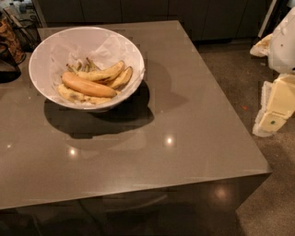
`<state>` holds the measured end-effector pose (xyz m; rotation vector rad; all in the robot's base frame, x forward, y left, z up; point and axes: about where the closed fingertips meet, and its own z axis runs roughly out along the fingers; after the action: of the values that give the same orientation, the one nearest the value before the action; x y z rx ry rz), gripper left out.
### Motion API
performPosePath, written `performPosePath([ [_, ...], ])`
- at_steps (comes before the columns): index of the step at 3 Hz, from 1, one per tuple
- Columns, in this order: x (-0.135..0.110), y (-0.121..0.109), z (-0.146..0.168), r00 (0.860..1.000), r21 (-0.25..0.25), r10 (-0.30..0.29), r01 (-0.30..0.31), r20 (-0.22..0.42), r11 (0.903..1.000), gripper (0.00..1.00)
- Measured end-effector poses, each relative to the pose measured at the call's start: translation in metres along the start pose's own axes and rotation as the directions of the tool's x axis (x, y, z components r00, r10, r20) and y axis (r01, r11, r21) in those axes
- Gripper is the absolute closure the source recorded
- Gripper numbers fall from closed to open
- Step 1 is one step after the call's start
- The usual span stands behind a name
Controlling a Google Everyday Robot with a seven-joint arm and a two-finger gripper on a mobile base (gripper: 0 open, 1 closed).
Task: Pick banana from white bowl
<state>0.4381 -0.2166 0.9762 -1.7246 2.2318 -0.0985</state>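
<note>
The white bowl [50, 55], wide and lined with crinkled white paper, stands on the back left part of the grey table [184, 115]. Several bananas lie in it; the topmost banana [87, 85] lies across the middle, with speckled ones [103, 73] behind and under it. My gripper [273, 115], on the white and cream arm, is at the right edge of the view, off the table's right side and far from the bowl. It holds nothing that I can see.
A dark wire basket [25, 28] and a brown item [10, 40] stand at the table's back left corner. Dark cabinets [138, 9] run along the back. The table's front and right edges drop to speckled floor [239, 78].
</note>
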Motion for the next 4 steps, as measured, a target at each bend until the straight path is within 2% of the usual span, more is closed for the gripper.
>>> performPosePath([
  [1, 0.000, 0.000, 0.000, 1.000, 0.000, 0.000, 0.000, 0.000, 1.0000, 0.00],
  [2, -0.018, -0.016, -0.002, 1.000, -0.010, -0.014, 0.013, -0.026, 0.9999, 0.00],
  [4, -0.064, -0.052, 0.002, 0.992, -0.012, -0.104, 0.103, -0.066, 0.9946, 0.00],
])
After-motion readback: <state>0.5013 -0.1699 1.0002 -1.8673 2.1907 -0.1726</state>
